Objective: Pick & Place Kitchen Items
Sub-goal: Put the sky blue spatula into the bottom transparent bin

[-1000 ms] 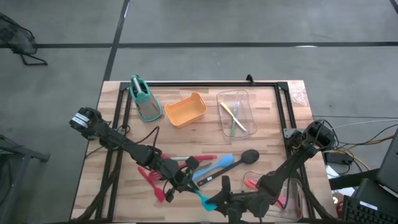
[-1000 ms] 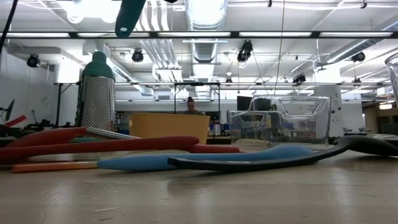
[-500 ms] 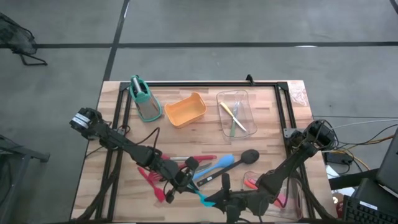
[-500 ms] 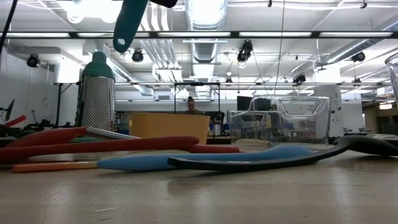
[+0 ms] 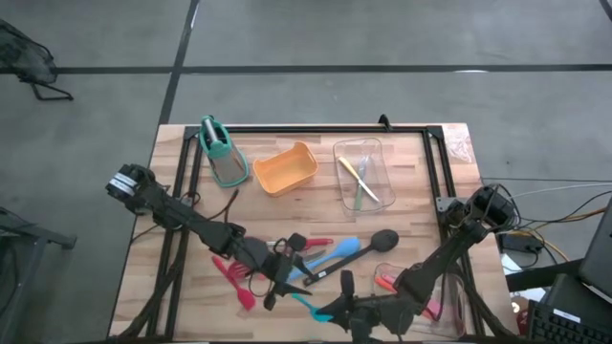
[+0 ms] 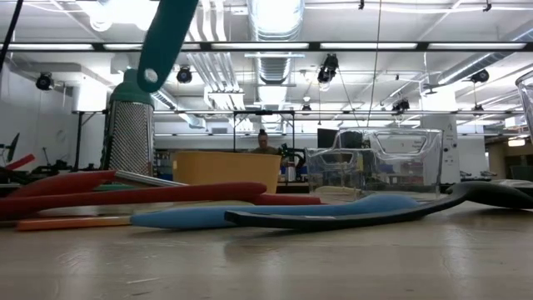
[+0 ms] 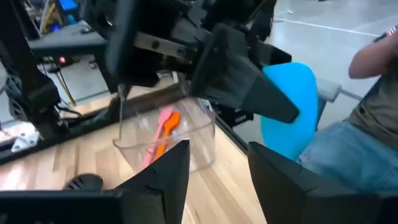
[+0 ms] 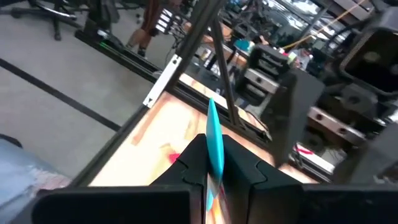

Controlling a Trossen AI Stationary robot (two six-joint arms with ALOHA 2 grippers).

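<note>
Right gripper (image 5: 320,313) clamped on teal spatula (image 5: 304,306), lifted clear at near table edge; left gripper (image 5: 277,287) just beside it, fingers (image 7: 168,171) parted and empty. Judged a handover between arms, just completed. Next: carry across to clear tray (image 5: 363,175) or orange tub (image 5: 285,169), neither confirmed as target. Blue spatula (image 5: 335,254), black ladle (image 5: 368,247) and red utensils (image 5: 232,277) heaped beneath; left arm crowding the path

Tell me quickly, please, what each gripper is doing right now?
Left gripper: open, holding nothing.
Right gripper: shut on the teal utensil, lifted off the table.
</note>
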